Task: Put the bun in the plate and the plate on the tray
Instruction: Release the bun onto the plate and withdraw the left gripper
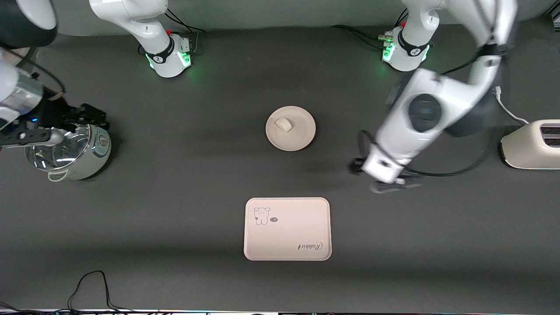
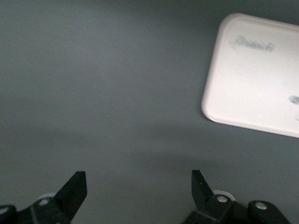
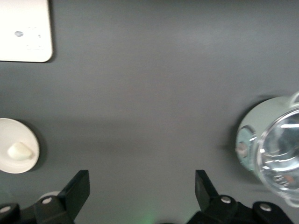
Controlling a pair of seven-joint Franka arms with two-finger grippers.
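Sitting on the plate (image 1: pixel 290 128), slightly off its centre, the bun (image 1: pixel 283 125) is a small plain white rounded lump, far smaller than the round cream-beige dish with its raised rim. Plate and bun lie mid-table, farther from the front camera than the tray (image 1: pixel 287 229), which is well apart from them, at six o'clock from the plate. The tray is a flat cream-beige rectangle with rounded corners, a small bear-like drawing and script lettering; nothing lies on it.

Toward the right arm's end of the table stands a pale green cooking pot (image 1: pixel 70 151) with a glass lid; the right gripper (image 1: pixel 65 114) hangs over it, fingers apart and holding nothing. The left gripper (image 1: pixel 396 184) hovers over bare table at about four o'clock from the plate, fingers spread wide and empty. At the left arm's end stands a cream toaster (image 1: pixel 531 144).

The table (image 1: pixel 175 175) is covered in dark grey, with black cables along its edges.
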